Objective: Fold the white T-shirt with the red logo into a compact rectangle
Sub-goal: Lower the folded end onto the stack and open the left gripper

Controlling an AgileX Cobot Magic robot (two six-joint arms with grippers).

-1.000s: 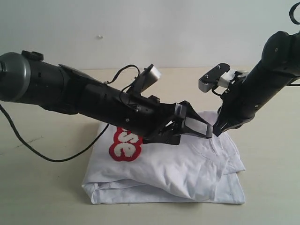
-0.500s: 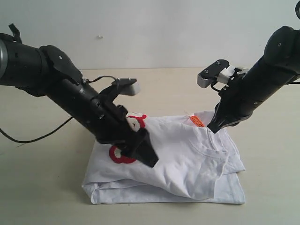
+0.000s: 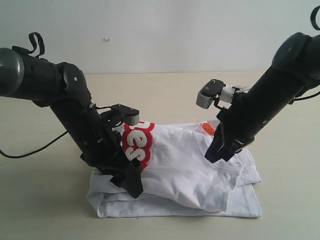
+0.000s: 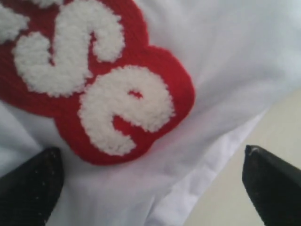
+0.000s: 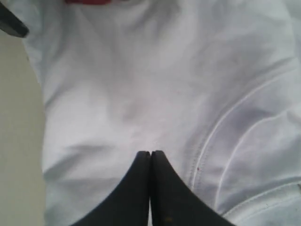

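The white T-shirt (image 3: pixel 195 175) lies folded in a thick wrinkled bundle on the table. Its red logo (image 3: pixel 136 145) shows at the left of the top layer, and the left wrist view sees the fuzzy letters "se" of the logo (image 4: pixel 94 80) close up. My left gripper (image 3: pixel 129 181) hangs open over the bundle's left front edge, and its fingertips (image 4: pixel 28 188) straddle the cloth and the hem without closing on it. My right gripper (image 3: pixel 212 155) is shut, tips just above the cloth near the collar seam (image 5: pixel 207 141). An orange neck tag (image 3: pixel 209 128) peeks out beside it.
The beige table (image 3: pixel 45 210) runs around the shirt on all sides, with a pale wall behind. A black cable (image 3: pixel 30 150) trails from the left arm across the table's left side. The right arm's grey wrist camera (image 3: pixel 206 95) juts above the shirt.
My left arm has drawn back from the shirt's right side to its left front edge, uncovering the logo, with the jaws staying wide. The right gripper has shifted sideways over the cloth, still shut.
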